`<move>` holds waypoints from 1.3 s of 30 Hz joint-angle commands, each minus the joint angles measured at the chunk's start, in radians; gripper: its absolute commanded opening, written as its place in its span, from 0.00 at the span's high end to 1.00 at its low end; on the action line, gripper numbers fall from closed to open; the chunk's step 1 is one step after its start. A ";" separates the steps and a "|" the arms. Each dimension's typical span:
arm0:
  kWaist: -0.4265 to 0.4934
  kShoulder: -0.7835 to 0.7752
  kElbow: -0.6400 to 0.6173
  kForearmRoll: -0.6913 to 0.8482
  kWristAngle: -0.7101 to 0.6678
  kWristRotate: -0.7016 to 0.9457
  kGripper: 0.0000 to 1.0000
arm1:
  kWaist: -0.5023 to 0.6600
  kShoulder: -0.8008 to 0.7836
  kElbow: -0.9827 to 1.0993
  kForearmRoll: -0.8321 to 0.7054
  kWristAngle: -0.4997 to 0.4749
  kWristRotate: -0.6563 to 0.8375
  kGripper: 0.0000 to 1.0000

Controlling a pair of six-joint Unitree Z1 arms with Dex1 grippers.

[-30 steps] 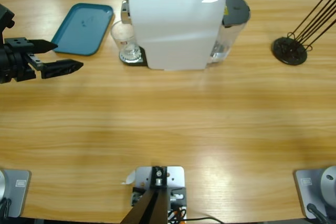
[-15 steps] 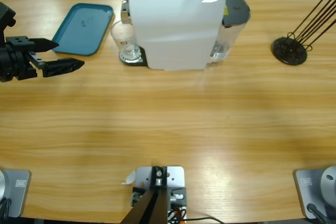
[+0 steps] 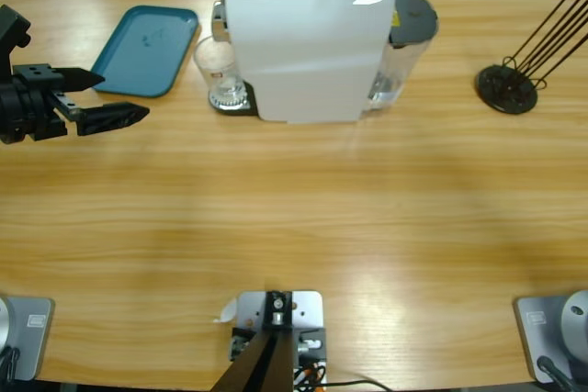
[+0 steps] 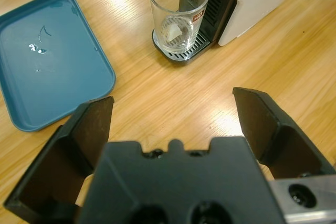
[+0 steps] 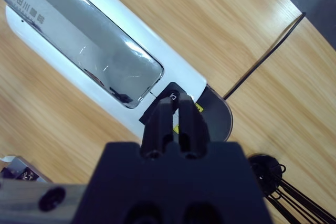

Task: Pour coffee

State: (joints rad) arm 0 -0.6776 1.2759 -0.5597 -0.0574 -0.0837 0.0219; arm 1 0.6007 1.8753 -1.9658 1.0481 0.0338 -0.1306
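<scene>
Glass (image 3: 219, 75) unmoved on drip tray; left fingers (image 3: 96, 96) crept slightly right

A teal tray (image 3: 147, 50) lies flat near the far left of the wooden counter (image 3: 294, 218), with a few small droplets on its surface showing in the left wrist view. Well apart from it, at the far right, stands a black round-based stand (image 3: 506, 88) from which thin black rods fan up and outward. A thin black cable (image 5: 262, 59) runs across the counter beside that stand in the right wrist view.
</scene>
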 commanded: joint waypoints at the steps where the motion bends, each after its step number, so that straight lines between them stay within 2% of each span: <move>1: -0.014 0.031 0.040 -0.007 0.009 0.000 0.00 | 0.008 0.066 0.004 0.012 -0.013 -0.007 1.00; 39: -0.019 0.026 0.044 -0.007 0.010 0.000 0.00 | 0.014 0.048 0.113 -0.042 -0.008 0.002 1.00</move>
State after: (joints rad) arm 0 -0.6874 1.2759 -0.5503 -0.0574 -0.0836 0.0219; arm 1 0.6031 1.8953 -1.9201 1.0081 0.0338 -0.1305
